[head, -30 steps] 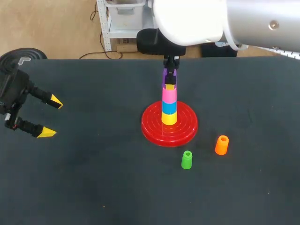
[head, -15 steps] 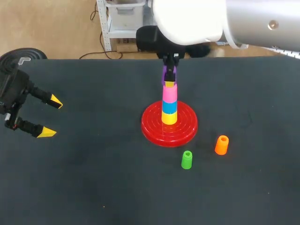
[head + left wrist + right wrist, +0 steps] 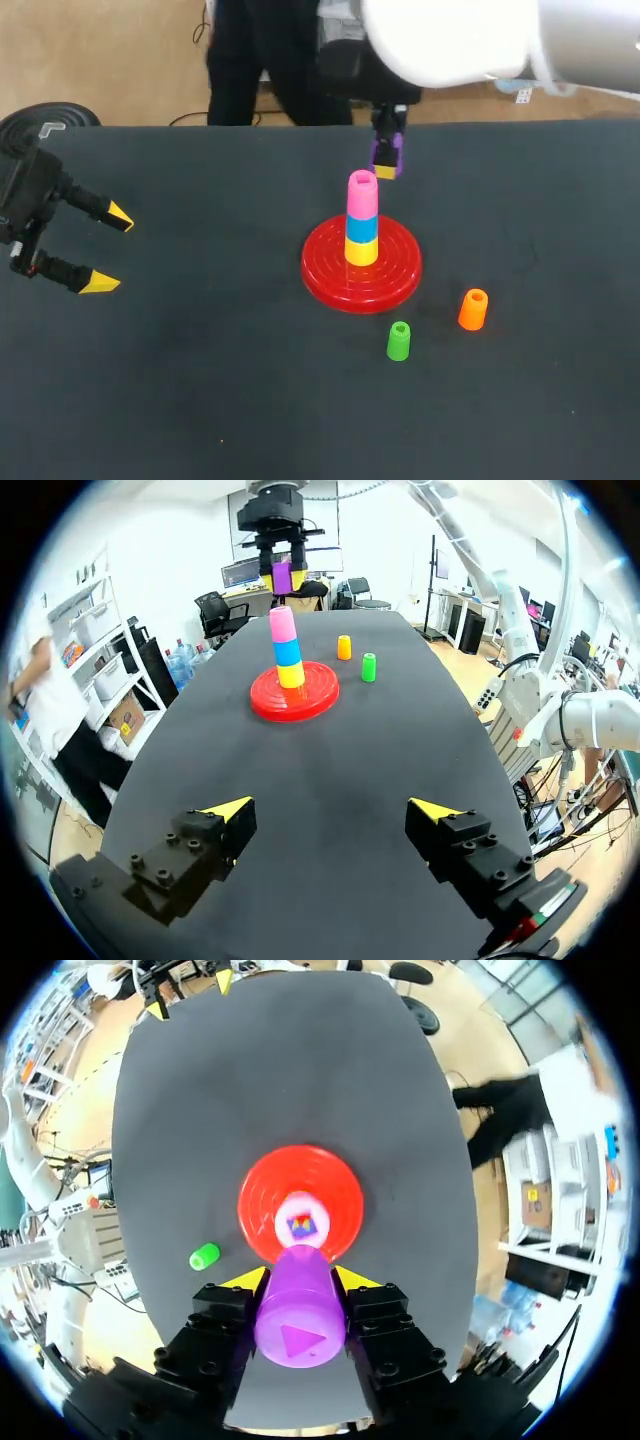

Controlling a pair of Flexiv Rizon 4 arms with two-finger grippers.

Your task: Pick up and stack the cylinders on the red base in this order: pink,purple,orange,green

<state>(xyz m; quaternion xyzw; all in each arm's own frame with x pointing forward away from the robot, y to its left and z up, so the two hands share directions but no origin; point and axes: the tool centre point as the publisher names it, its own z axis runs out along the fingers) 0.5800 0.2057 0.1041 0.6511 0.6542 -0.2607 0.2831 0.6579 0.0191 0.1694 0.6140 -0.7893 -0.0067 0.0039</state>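
Purple cylinder (image 3: 385, 152) sits in my right hand (image 3: 386, 160), both yellow-tipped fingers pressed against its sides, so the hand is closed around it and holds it in the air. It hangs higher than the red base (image 3: 400, 278), slightly to the right of the stack that stands on that base, and it touches nothing there. In the right wrist view the purple cylinder fills the gap between my fingers (image 3: 246, 1280), and just ahead of it I see the open top of the pink cylinder (image 3: 303, 1222) at the middle of the red base.

On the red base the stack stands upright: a yellow cylinder (image 3: 361, 252) at the bottom, a blue cylinder (image 3: 361, 228) on it, and the pink cylinder uppermost.

An orange cylinder (image 3: 473, 309) stands on the dark surface (image 3: 200, 390) to the near right of the red base, apart from its rim. A green cylinder (image 3: 399, 341) stands just in front of the red base, near the orange one but not touching it.

My left hand (image 3: 108, 250) hangs well to the left of the red base, its fingers spread wide with nothing between them.
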